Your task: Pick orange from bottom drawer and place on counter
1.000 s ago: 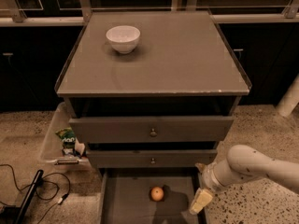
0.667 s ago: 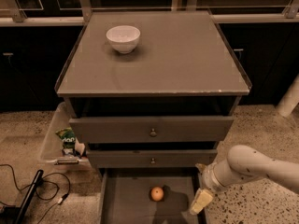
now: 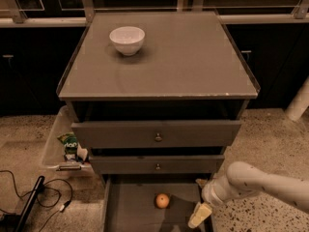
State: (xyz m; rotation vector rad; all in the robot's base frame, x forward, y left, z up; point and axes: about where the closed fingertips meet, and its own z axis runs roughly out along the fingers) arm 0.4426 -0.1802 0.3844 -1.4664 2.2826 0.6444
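Orange (image 3: 162, 200), round, on flat grey bottom drawer (image 3: 130, 208); pale tool (image 3: 199, 215) seemingly alongside.

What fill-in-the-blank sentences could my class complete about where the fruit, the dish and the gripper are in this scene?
1. On the counter stands a white ____.
2. The orange lies on the floor of the ____ drawer.
3. In the picture, the gripper hangs to the ____ of the orange, not touching it.

Missing words: bowl; bottom; right.
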